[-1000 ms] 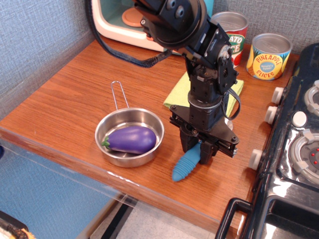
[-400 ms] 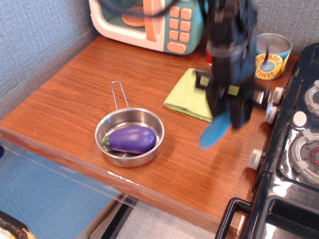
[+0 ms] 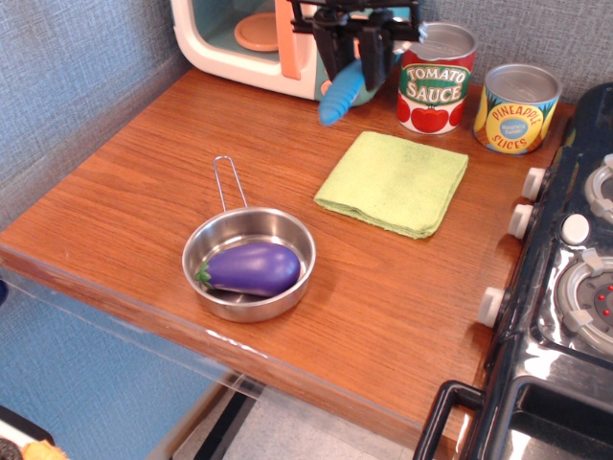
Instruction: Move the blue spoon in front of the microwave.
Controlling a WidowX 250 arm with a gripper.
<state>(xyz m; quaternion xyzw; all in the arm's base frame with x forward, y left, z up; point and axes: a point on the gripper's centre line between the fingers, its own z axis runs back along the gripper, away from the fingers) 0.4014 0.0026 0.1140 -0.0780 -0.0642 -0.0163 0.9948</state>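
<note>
Observation.image: claw (image 3: 352, 50) pinching blue spoon (image 3: 341, 96), handle hanging tilted before microwave (image 3: 244, 43), above table (image 3: 144, 182).

1. Only the lowest part of the robot shows, at the top edge of the view: a matte black gripper assembly (image 3: 356, 43).
2. Upper member is a flat black horizontal bar with small notches and bracket-like projections along it; the ends jut out to both sides.
3. Beneath the bar hang black fingers (image 3: 335, 53), blocky and angular, tapering toward their tips.
4. Surfaces look like hard plastic or painted metal, no colour markings legible.
5. Screws, cables, labels: too small or cropped to tell.
</note>
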